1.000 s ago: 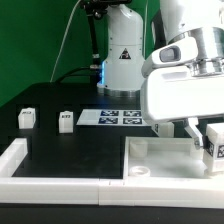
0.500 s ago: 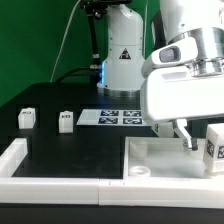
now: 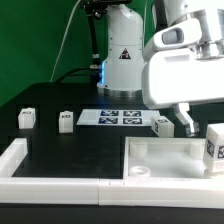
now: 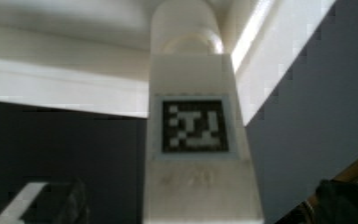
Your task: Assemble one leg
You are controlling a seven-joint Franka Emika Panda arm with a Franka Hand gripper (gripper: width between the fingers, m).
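A leg (image 3: 214, 143), a small white block with a black-and-white tag, stands on the right end of the large white tray-like part (image 3: 150, 165). My gripper (image 3: 189, 122) hangs open just above it, not touching. In the wrist view the same leg (image 4: 195, 125) fills the middle, with my gripper (image 4: 194, 212) open over it and a dark fingertip (image 4: 41, 200) well clear of its side. Three more legs stand on the black table: two at the left (image 3: 27, 118) (image 3: 66, 122) and one behind the tray (image 3: 163, 124).
The marker board (image 3: 118, 117) lies flat at the back centre, before the robot's white base (image 3: 120, 60). A white raised border (image 3: 20, 155) runs along the table's front and left.
My gripper has risen and drawn off the leg on the tray, which stays standing. The leg behind the tray has come into fuller sight under the arm.
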